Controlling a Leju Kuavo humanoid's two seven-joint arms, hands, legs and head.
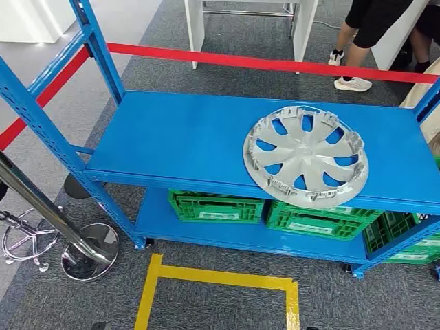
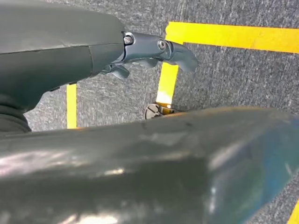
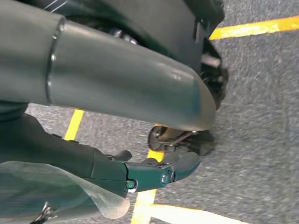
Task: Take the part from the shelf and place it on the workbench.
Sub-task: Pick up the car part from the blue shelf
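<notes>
The silver part (image 1: pixel 305 157) lies ungrasped at two o'clock on the blue shelf (image 1: pixel 171 141). Both hands, left hand (image 2: pixel 155 51) and right hand (image 3: pixel 155 172), hang empty with fingers extended; a reach is called for next.

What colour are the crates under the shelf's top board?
Green crates, with pale labels on their fronts; the head view shows them best.

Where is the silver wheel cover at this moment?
In the head view, the silver wheel cover lies flat on the top board of the blue shelf, toward its right end, near the front edge and above the green crates.
</notes>
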